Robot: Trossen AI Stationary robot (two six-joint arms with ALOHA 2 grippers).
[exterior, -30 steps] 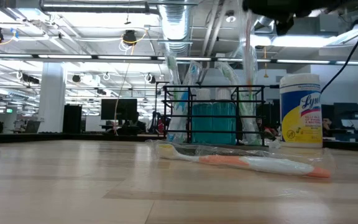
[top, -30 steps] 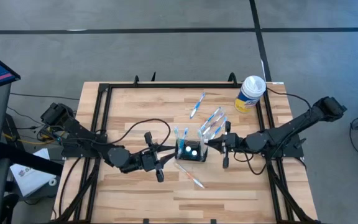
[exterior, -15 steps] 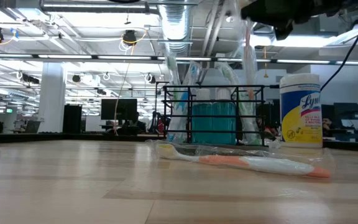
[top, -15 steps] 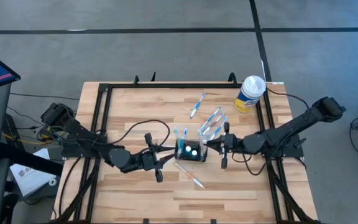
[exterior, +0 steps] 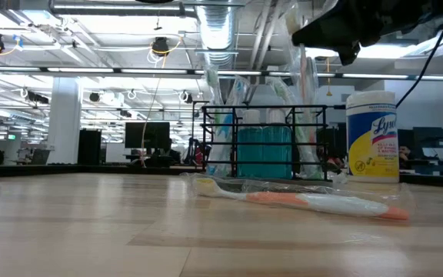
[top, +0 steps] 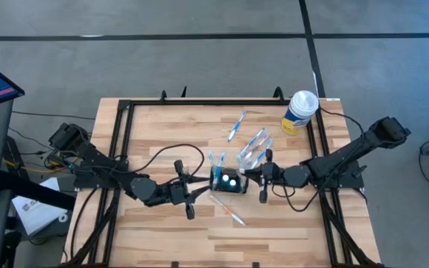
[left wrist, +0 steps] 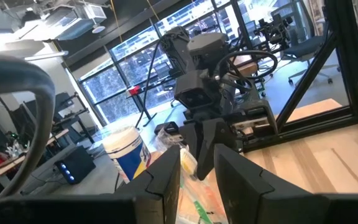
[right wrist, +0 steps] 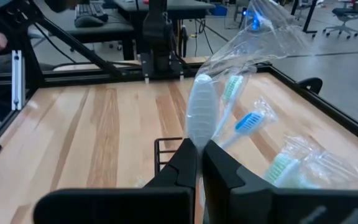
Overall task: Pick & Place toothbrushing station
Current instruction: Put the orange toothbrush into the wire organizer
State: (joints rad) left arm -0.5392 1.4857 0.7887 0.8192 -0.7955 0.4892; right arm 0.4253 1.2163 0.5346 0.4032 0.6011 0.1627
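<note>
The right end effector, clamped on a wrapped toothbrush above the station, risks snagging the film and tipping it.

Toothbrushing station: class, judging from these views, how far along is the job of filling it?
Done: wrapped brushes stand in the black toothbrushing station. In hand: the right gripper pinches a wrapped toothbrush above it; the left gripper sits beside it. Left: several toothbrushes lie on the table.
</note>
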